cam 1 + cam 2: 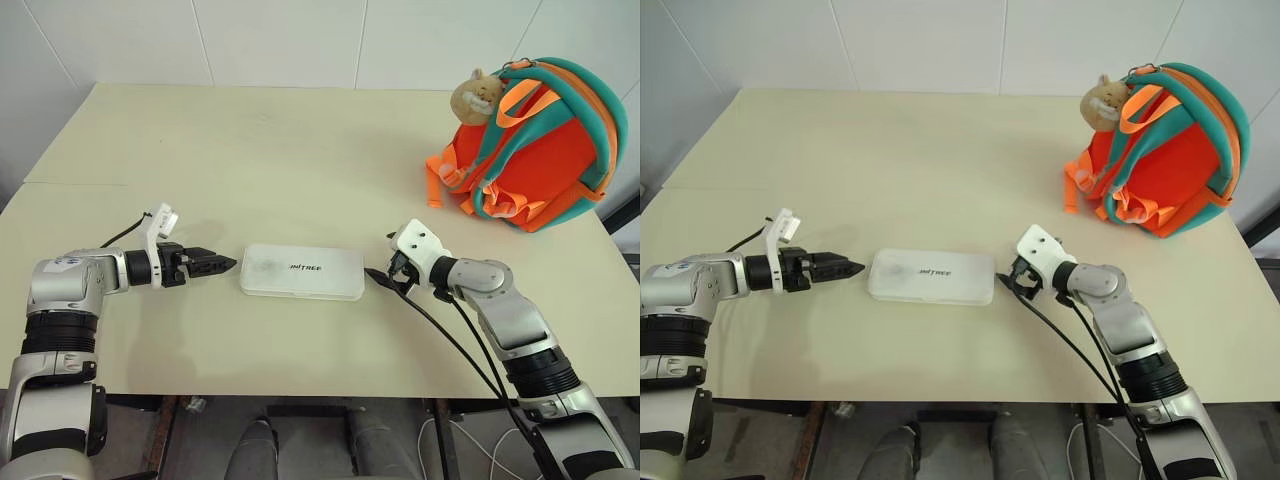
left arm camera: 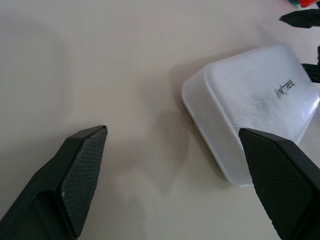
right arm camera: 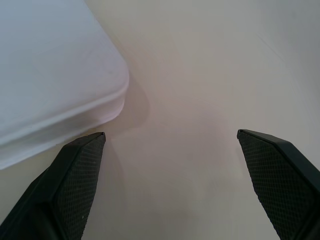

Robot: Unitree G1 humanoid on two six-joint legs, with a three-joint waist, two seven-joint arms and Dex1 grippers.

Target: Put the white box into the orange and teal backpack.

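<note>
The white box (image 1: 302, 272) lies flat near the front middle of the cream table (image 1: 250, 150), its long axis running left to right. Small dark lettering on its lid looks like "UNITREE", though only part of it reads clearly. The left gripper (image 1: 226, 265) sits just beside the box's left end, fingers spread wide and holding nothing; the right gripper (image 1: 383, 279) sits just beside the right end, also wide and empty. The orange and teal backpack (image 1: 535, 150) stands at the far right, a tan plush toy (image 1: 475, 96) on top
</note>
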